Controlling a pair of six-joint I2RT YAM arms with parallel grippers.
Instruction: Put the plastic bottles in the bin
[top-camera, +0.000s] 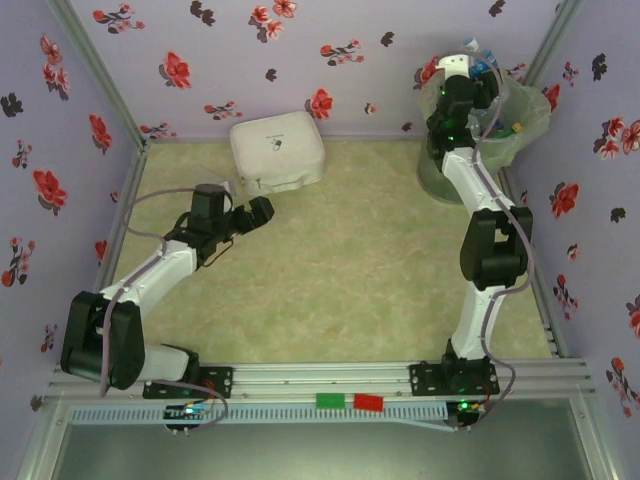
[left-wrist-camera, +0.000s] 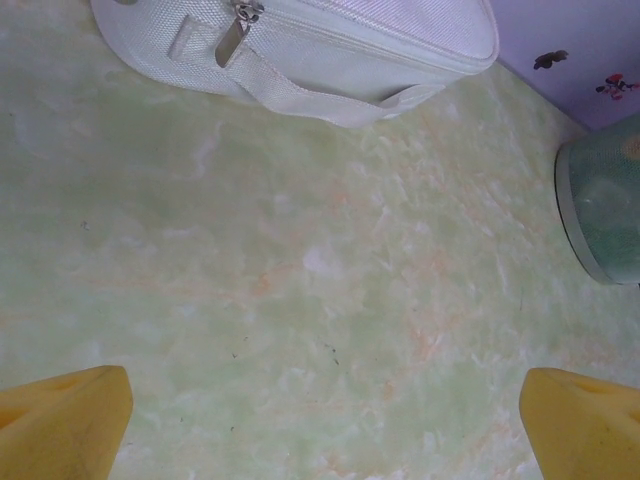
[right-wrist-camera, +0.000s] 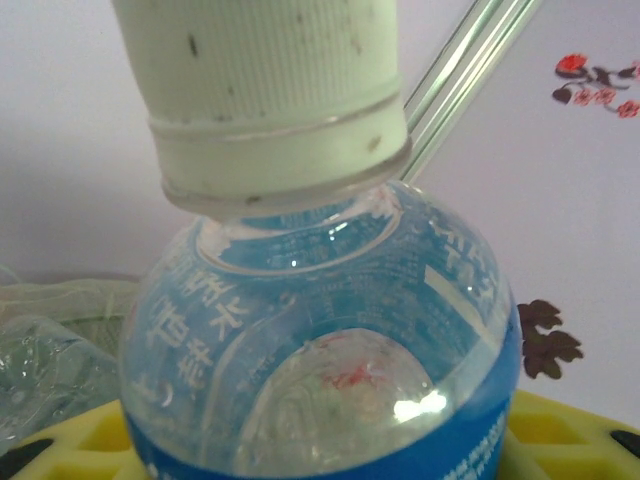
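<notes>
Over the round grey-green bin (top-camera: 530, 125), the right claw (top-camera: 460, 80) pinches a clear blue-labelled plastic bottle (right-wrist-camera: 320, 330); released off-centre, it could tumble onto the counter (top-camera: 350, 260). Left claw (left-wrist-camera: 320, 410) gapes empty.

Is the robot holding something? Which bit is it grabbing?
Yes. The right gripper holds a plastic bottle by its blue-labelled body, below the white cap. The left gripper is open and empty.

A pale green marbled tabletop (top-camera: 340, 270) carries a white zipped case (top-camera: 277, 152) at its far edge. The translucent bin (top-camera: 438, 182) stands in the far right corner, well apart from the case.
</notes>
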